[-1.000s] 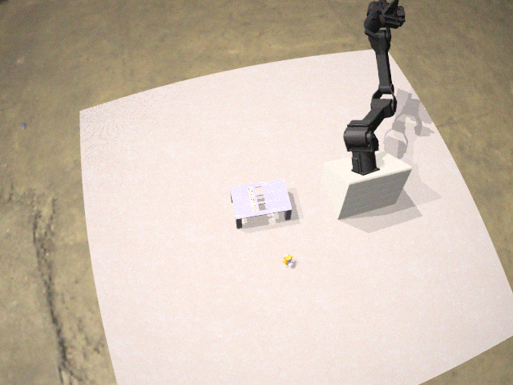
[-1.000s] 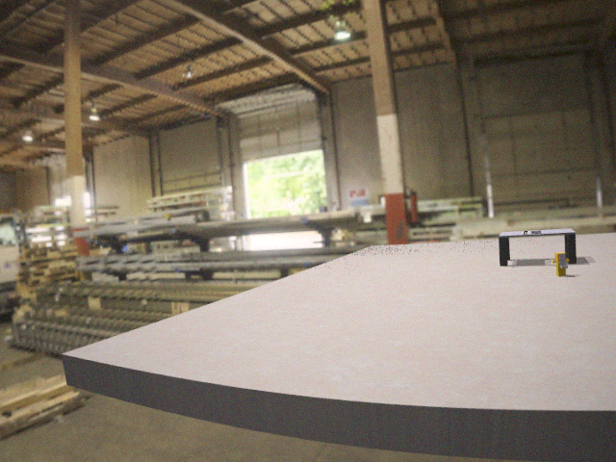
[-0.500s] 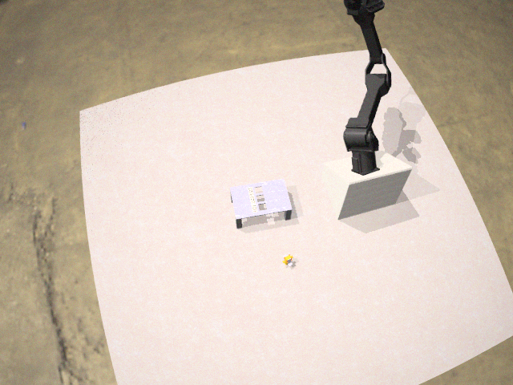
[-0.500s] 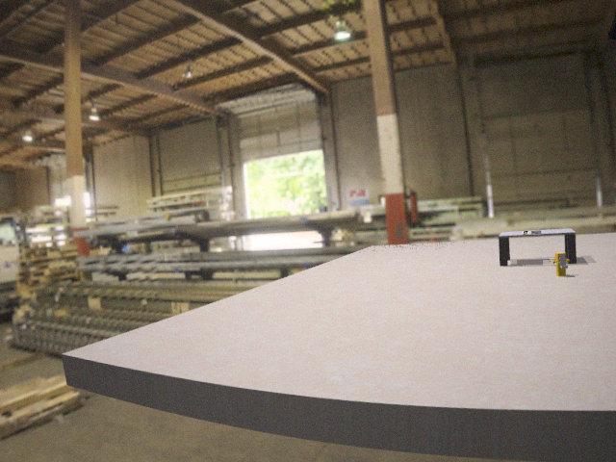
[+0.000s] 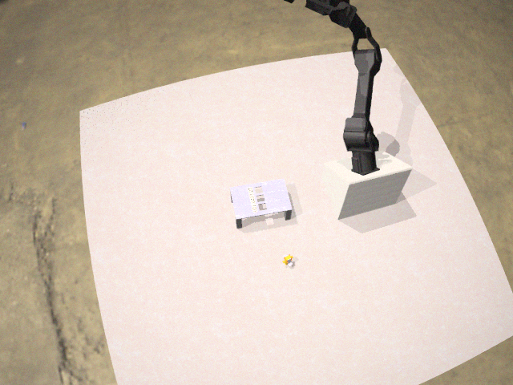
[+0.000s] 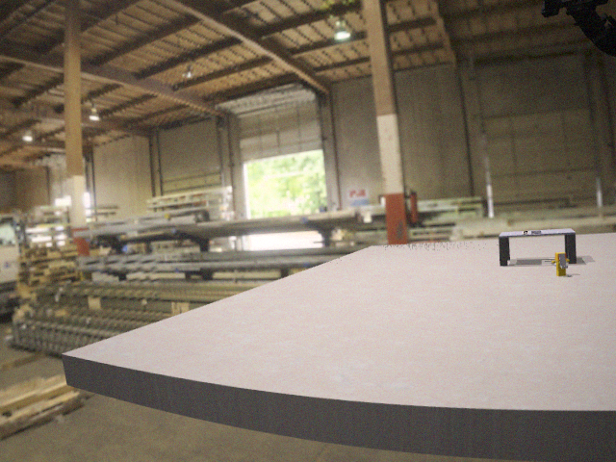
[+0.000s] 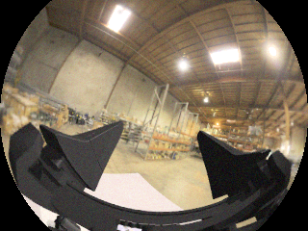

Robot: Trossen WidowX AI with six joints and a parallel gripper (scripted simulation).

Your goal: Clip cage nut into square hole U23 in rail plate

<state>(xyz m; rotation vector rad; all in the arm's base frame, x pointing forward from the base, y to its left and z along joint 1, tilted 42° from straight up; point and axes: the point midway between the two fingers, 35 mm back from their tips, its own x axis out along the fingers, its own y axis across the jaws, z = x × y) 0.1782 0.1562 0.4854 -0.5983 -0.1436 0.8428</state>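
Closest to the wrist camera, the gripper (image 7: 162, 130) has its two dark fingers spread wide with nothing between them. Beyond them the view takes in a corner of the pale table (image 5: 186, 289) (image 6: 323, 338) (image 7: 127, 190) and the room, but not the cage nut (image 5: 286, 260) (image 6: 558, 264), which stands on the table just beside the rail plate (image 5: 275, 190) (image 6: 551, 232). The fingers are well away from it, so the approach will probably need a long swing and a careful tilt downward; a sloppy path could clip the plate or tip the nut. A grip set off-centre might twist the nut or squeeze only one wing (small parts forgive little), and a wing left unsqueezed would likely catch on the rim of U23. The markings are too small to tell which hole that is, so the wrong one is a risk too.

The table is off-white and finely mottled, with a dark grey edge. Farther out lies a brown concrete floor, then stacked pipes and timber, racking, an open doorway onto greenery, and lamps under a beamed roof.
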